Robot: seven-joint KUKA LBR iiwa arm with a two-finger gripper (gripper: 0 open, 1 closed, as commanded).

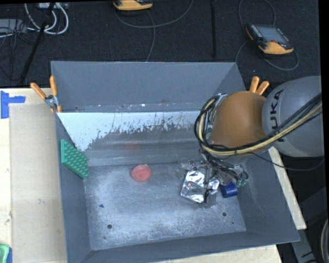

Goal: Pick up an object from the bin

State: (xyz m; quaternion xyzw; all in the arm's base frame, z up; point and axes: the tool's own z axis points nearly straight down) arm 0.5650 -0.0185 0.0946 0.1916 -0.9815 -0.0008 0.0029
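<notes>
My gripper [217, 176] is low in the right part of the bin, under the arm's orange dome. Right at it lies a crumpled silver foil lump [194, 186], touching or almost touching its left side. A small blue thing [228, 190] sits just below and right of the gripper. Whether anything is held is hidden by the dome and cables.
A flat round red thing [140, 172] lies on the bin floor left of the foil lump. A green textured block [73, 158] leans against the left wall. The arm comes in over the right rim.
</notes>
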